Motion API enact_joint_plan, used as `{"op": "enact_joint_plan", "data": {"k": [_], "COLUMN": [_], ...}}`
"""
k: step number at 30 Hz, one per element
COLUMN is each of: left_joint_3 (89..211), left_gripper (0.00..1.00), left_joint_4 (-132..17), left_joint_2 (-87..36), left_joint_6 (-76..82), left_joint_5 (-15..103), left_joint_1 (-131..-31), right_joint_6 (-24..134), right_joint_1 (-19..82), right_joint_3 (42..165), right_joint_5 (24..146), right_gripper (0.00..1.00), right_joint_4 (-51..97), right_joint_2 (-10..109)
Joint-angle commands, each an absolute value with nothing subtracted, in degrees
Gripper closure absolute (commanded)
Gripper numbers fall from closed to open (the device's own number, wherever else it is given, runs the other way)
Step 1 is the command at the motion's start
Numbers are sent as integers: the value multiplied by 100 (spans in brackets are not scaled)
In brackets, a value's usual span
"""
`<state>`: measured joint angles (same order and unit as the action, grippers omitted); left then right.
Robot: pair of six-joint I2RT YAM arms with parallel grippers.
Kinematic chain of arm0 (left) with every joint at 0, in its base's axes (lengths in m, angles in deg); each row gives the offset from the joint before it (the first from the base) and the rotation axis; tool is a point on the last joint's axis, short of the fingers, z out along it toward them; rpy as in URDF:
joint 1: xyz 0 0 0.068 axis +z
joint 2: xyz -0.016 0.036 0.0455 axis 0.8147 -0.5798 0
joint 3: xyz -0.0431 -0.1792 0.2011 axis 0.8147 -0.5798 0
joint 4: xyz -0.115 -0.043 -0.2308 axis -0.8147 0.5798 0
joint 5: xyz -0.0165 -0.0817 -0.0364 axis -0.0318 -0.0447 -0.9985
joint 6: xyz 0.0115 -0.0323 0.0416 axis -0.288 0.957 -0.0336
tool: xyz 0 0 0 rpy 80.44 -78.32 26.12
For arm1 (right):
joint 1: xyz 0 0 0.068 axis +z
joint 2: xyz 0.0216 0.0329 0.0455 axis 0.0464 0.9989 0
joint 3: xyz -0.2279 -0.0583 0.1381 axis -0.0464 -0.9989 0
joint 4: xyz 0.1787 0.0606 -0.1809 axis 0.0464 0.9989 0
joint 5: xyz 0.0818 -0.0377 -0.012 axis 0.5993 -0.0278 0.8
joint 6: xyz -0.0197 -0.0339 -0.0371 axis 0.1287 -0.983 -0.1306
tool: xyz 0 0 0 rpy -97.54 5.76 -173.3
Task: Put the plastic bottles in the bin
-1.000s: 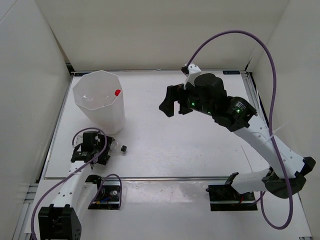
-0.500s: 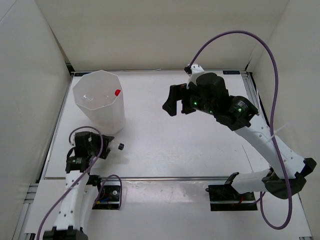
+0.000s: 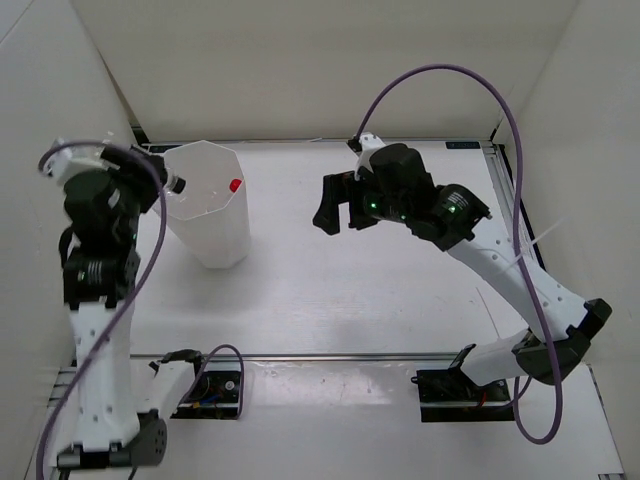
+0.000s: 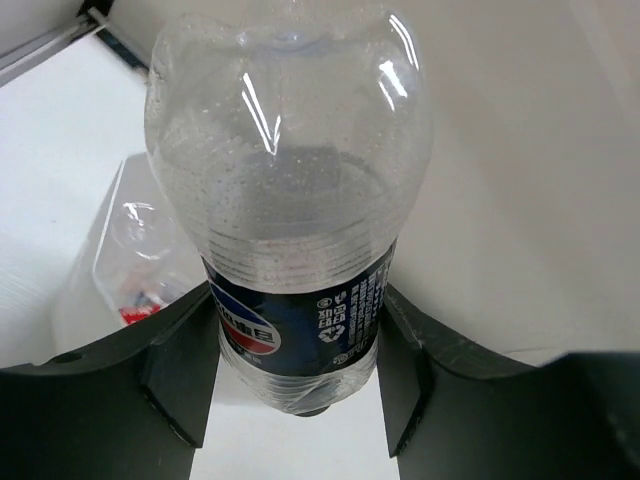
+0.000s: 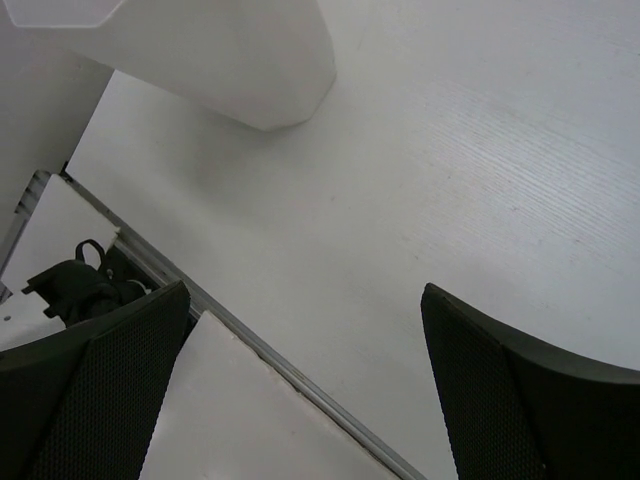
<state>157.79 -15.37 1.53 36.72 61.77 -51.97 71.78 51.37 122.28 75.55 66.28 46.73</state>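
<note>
A clear plastic bottle (image 4: 290, 180) with a dark blue label and black cap is clamped between my left gripper's (image 4: 300, 360) fingers. In the top view that left gripper (image 3: 155, 186) is raised beside the left rim of the bin (image 3: 215, 235), and the bottle's black cap (image 3: 180, 185) pokes over the rim. The tall white bin holds a red-capped bottle (image 3: 235, 185); in the left wrist view the bin (image 4: 95, 265) lies below with a clear bottle (image 4: 140, 225) and a red label (image 4: 138, 313) inside. My right gripper (image 3: 335, 205) hangs open and empty over the table's middle.
White walls enclose the table (image 3: 330, 290) on three sides. A metal rail (image 5: 300, 375) runs along the near edge, with a cable clamp (image 5: 75, 285) below it. The bin's lower wall (image 5: 250, 60) shows at the top of the right wrist view.
My left gripper shut on the bottle that lay in front of the bin, then rose with it to the bin's left rim. The right arm shifted slightly left.
</note>
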Motion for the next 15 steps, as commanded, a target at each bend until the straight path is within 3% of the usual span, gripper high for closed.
{"op": "enact_joint_plan", "data": {"k": [1,3,4,5,10,15], "left_joint_3": [15999,16079,16158,16159,16229,15300], "left_gripper": [40,32,7,0,0,0], "left_joint_4": [-1596,-1544,-1456,-1395,-1201,-789], "left_joint_2": [-951,-1241,-1321,-1322,-760,531], "left_joint_6": [2885,2823,2823,2823,2472,2006], "left_joint_5": [6306,6304,6539,6716,7192,7727], "left_joint_1": [-5166,-5315,-5394,-5482,-5667,-5667], "right_joint_6": [7172,7172,7172,7172,7489,7673], "right_joint_1": [5109,5057,5056,5004,4776,4722], "right_joint_3": [12717,12824,12824,12894,12895,13158], "right_joint_5": [7752,7699,7698,7698,7637,7542], "right_gripper": [0,0,0,0,0,0], "right_joint_4": [6544,6597,6719,6773,7203,8081], "right_joint_2": [4860,4913,4913,4913,5036,5282]}}
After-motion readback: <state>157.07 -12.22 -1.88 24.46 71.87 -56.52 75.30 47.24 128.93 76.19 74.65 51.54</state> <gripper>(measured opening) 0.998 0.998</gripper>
